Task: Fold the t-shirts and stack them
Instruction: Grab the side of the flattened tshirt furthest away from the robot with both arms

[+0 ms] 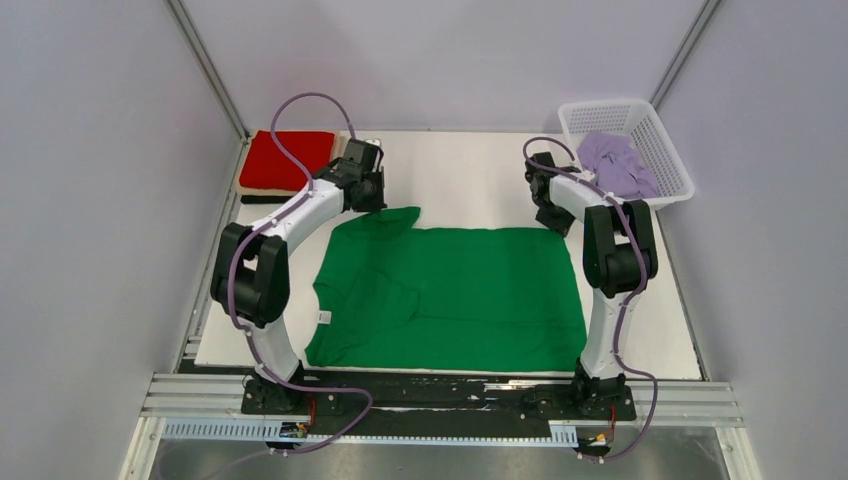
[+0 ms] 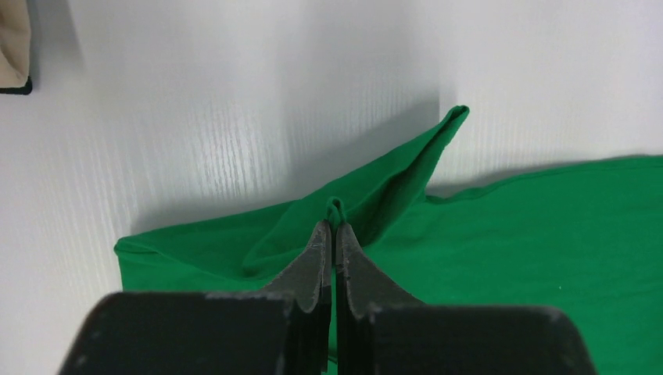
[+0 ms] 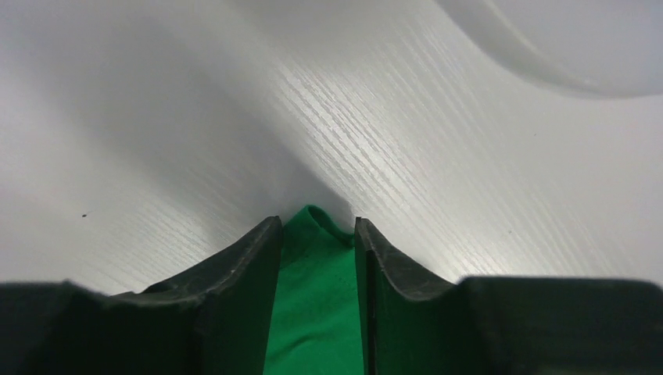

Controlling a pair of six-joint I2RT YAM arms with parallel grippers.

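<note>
The green shirt point(image 1: 450, 290) lies spread across the middle of the table point(image 1: 480, 170). Its near edge runs just beyond the arm bases. Its white tag point(image 1: 323, 317) is at the left edge, and one sleeve is folded in over the body on that side.

At the shirt's far left, the left gripper point(image 2: 335, 234) is pinched tight on a small fold of green cloth. Its fingers point(image 2: 317, 258) are pressed together, and a bead of fabric pokes up just past the tips. The cloth rises toward the pinch in a tent-like ridge. Beyond the fingers and to one side, a pointed flap sticks out over the bare table.

At the far right corner, the right gripper point(image 3: 317, 234) stands partly apart and low over the table. A finger point(image 3: 250, 258) sits on either side of the shirt's corner. Green cloth fills the gap between the fingers, and its rounded tip reaches just past them. The jaws are not closed together, and I cannot tell whether they press the cloth.

Further back on the left, near the left gripper, the folded red shirt point(image 1: 290, 158) sits on top of a stack. The left wrist view catches the edge of the beige shirt point(image 2: 12, 39) in that stack. At the far right corner of the table, the white basket point(image 1: 668, 150) holds the crumpled lilac shirt point(image 1: 615, 165), well apart from the green one.
</note>
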